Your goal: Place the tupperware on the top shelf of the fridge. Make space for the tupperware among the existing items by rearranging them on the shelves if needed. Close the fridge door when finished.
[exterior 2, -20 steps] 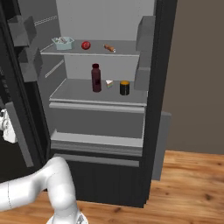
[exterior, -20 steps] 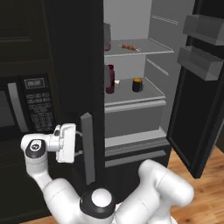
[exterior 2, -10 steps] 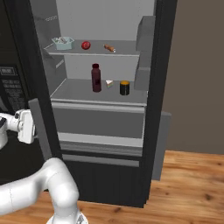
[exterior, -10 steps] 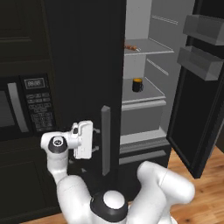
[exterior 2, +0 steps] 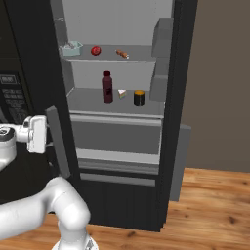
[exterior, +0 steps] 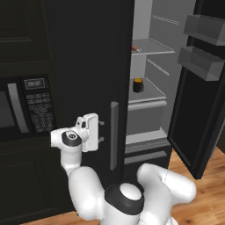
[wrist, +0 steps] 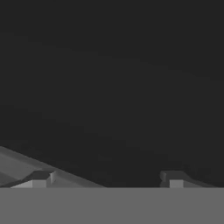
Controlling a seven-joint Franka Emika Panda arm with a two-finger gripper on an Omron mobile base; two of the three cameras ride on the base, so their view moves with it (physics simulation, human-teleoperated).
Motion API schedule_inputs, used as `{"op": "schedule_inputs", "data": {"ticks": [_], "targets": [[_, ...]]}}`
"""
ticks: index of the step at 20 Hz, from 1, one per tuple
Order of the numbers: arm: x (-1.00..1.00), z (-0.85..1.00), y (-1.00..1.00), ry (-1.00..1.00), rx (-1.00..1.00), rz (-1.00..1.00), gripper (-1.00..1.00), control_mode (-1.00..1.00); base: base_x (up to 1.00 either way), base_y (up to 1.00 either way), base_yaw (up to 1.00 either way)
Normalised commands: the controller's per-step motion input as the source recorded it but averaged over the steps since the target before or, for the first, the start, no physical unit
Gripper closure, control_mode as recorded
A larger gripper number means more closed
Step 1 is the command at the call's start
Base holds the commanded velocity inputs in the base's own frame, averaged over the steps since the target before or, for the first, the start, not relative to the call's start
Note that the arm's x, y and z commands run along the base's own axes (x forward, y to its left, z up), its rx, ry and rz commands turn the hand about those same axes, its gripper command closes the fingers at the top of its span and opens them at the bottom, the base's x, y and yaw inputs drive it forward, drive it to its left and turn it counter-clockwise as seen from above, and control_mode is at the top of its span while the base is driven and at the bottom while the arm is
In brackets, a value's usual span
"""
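Microwave [exterior: 24,103]: black, built in, keypad at its right; not part of the work.

Pincer [exterior: 102,132]: white boxy hand with small dark fingertips, spread apart with nothing between them, as the hand view showed [wrist: 107,179]. It stood against the outer face of the left fridge door [exterior: 88,66], just beside the vertical silver bar handle [exterior: 114,135]. Judged to be pushing the door toward closing, since the fingers held nothing and the handle was not gripped.

Fridge [exterior 2: 178,97]: tall, black, matte; interior light grey. Left door partly swung over the opening; right door [exterior: 197,101] wide open, with grey bins on its inner face.

Top shelf [exterior 2: 141,57], flat pale slab:
- tupperware [exterior 2: 71,48], small pale-blue translucent tub with rounded corners, at the left end of the shelf near the side wall. The placing step looked done.
- red round fruit [exterior 2: 95,50], near the tub and apart from it.
- skewer [exterior 2: 122,53] of brown-orange pieces, lying flat toward the middle.

Shelf below [exterior 2: 88,100], same grey slab:
- dark-red bottle [exterior 2: 107,87], upright, cylindrical.
- small wedge [exterior 2: 122,93], pale, just right of the bottle.
- dark mug [exterior 2: 139,98] with orange inside, upright, squat, nearest the right end.

Items were spread with gaps, so no further rearranging seemed needed. Remaining, by judgement: both doors to shut.

Floor [exterior 2: 210,205]: wood planks, warm brown.
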Motion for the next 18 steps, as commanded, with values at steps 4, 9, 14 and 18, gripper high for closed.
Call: {"op": "schedule_inputs", "data": {"ticks": [4, 9, 14, 18], "targets": [[0.39, 0.29, -0.25, -0.14, 0.11, 0.32, -1.0, -1.0, 0.0, 0.0, 0.0], [0.33, 0.17, -0.41, -0.2, 0.16, 0.36, -1.0, -1.0, 0.0, 0.0, 0.0], [0.4, 0.17, -0.45, -0.19, 0.17, 0.37, -1.0, -1.0, 0.0, 0.0, 0.0], [0.43, 0.36, -0.3, -0.09, 0.14, 0.33, -1.0, -1.0, 0.0, 0.0, 0.0]]}}
